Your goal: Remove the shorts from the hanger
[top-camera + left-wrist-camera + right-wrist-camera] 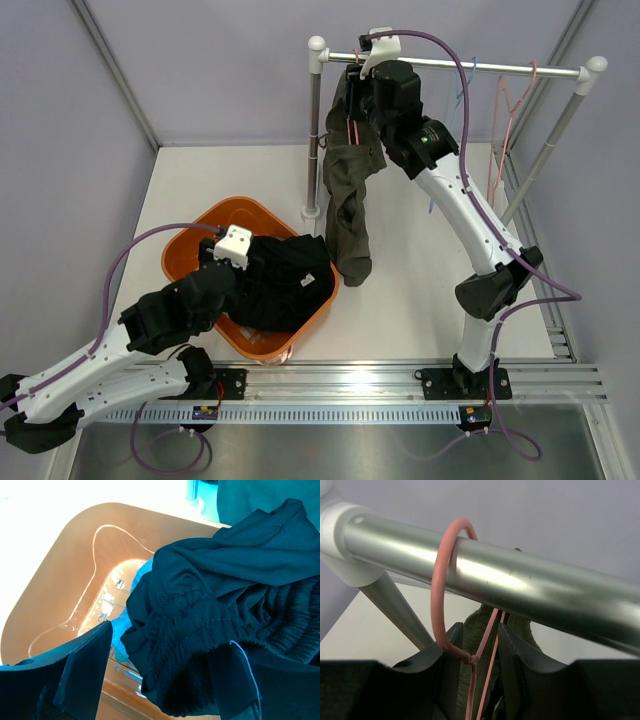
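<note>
Olive shorts [350, 210] hang from a pink wire hanger [437, 590] on the metal rail [530, 582] of the rack. My right gripper [352, 95] is up at the rail. In the right wrist view its jaws [479, 630] stand narrow, with the hanger neck and the top of the olive shorts [470, 636] between them but not yet pinched. Black shorts [285, 280] lie in the orange basket [190, 240] and spill over its right rim. My left gripper [162, 680] is wide open over the basket [50, 580], and the black shorts [225, 590] bulge loosely between its fingers.
Empty pink [505, 110] and blue [455, 100] hangers hang further right on the rail. The rack's left post [314, 130] stands just behind the basket. A blue cloth [142, 575] shows under the black shorts. An aluminium rail runs along the table's near edge [350, 385].
</note>
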Controlling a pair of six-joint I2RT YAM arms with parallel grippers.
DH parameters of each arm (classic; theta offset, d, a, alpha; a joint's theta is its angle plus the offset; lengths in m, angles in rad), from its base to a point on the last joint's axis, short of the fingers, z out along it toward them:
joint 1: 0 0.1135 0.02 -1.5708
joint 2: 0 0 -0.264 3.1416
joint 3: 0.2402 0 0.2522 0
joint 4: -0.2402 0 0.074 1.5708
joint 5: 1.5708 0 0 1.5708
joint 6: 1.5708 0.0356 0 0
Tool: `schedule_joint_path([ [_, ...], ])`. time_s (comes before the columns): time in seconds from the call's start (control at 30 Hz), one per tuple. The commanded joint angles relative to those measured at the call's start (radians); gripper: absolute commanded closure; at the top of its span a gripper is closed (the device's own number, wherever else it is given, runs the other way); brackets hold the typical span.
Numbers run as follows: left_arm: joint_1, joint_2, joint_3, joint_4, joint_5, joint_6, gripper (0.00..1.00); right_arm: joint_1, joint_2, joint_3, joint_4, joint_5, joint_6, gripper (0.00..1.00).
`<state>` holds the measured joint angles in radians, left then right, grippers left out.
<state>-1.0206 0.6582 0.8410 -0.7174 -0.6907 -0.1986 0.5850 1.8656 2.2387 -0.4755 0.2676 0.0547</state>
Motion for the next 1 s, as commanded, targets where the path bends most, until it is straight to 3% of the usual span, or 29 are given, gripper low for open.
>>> schedule_joint_path([
  [0.0,0.004,-0.003,-0.003,0.026,-0.007,0.004,0.23,0.021,0.018,0.045,0.029,0.062,-0.033,0.59],
  [0.43,0.010,-0.005,-0.003,0.027,-0.003,0.007,0.23,0.044,0.043,0.029,0.087,0.151,-0.108,0.68],
  [0.53,0.010,-0.006,-0.003,0.027,-0.001,0.007,0.23,0.052,0.047,0.029,0.092,0.166,-0.124,0.75],
  [0.7,0.010,-0.009,-0.002,0.027,0.002,0.007,0.23,0.055,0.052,0.044,0.075,0.189,-0.134,0.99],
  [0.83,0.010,-0.008,0.026,0.021,-0.019,-0.001,0.21,0.055,0.034,0.056,0.066,0.202,-0.142,1.00],
  [0.97,0.010,0.007,0.088,-0.026,-0.139,-0.024,0.19,0.059,0.015,0.082,0.052,0.197,-0.151,1.00],
])
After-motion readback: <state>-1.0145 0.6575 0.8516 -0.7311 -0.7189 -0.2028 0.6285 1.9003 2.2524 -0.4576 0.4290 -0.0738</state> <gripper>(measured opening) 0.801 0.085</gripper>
